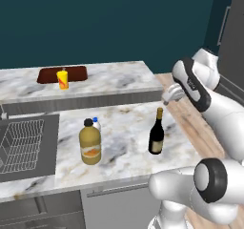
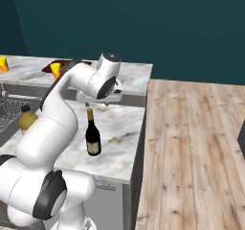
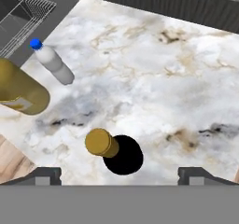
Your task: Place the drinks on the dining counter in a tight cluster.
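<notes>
Three drinks stand on the lower marble worktop (image 1: 125, 152). The dark wine bottle (image 1: 156, 132) (image 2: 92, 135) stands near its right end. The squat amber bottle (image 1: 90, 144) (image 2: 27, 119) is further left, with the small blue-capped water bottle (image 1: 97, 124) (image 3: 53, 63) just behind it. My gripper (image 1: 168, 98) (image 2: 98, 101) hangs above the wine bottle, apart from it. In the hand view the wine bottle's gold top (image 3: 114, 150) lies between the wide-apart fingertips of the gripper (image 3: 120, 174), which is open and holds nothing. The raised dining counter (image 1: 119, 75) (image 2: 136, 74) runs behind.
A yellow cup (image 1: 62, 79) (image 2: 56, 70) stands just in front of a brown tray (image 1: 47, 74) on the dining counter, and another cup (image 2: 3, 63) is further left. A steel sink with a wire rack (image 1: 24, 144) lies left of the bottles. Wooden floor (image 2: 191, 152) spreads to the right.
</notes>
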Tool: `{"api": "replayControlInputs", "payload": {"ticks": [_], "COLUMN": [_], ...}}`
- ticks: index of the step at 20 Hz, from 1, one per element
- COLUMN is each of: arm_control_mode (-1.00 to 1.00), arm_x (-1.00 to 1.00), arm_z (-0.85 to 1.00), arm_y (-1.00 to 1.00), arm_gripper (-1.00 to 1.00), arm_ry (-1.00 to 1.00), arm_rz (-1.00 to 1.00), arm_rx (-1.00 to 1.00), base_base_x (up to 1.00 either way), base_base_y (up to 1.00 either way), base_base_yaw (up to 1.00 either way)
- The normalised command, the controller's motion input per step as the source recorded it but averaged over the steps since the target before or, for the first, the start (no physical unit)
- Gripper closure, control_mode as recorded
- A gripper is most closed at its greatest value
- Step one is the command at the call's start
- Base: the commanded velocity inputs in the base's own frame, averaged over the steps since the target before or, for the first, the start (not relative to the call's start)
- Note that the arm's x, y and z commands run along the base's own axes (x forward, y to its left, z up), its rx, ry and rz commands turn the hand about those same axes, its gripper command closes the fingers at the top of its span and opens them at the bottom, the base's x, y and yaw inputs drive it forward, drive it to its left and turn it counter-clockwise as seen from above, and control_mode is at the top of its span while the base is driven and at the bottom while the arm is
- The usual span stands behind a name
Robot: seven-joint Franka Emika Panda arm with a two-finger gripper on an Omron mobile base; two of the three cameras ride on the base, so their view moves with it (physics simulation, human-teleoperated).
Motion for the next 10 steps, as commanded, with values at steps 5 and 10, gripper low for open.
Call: {"api": "replayControlInputs", "payload": {"ticks": [5, 10], "arm_control_mode": [-1.0, -1.0], "arm_x": [0.15, -0.07], "arm_z": [-0.27, -0.17], "arm_y": [-0.15, -0.1], "arm_gripper": [-1.0, -1.0], "arm_ry": [-0.1, -0.2], "arm_rz": [0.13, 0.2], "arm_rx": [0.08, 0.16], "base_base_x": [0.0, 0.0], "base_base_y": [0.0, 0.0], "base_base_yaw": [0.0, 0.0]}}
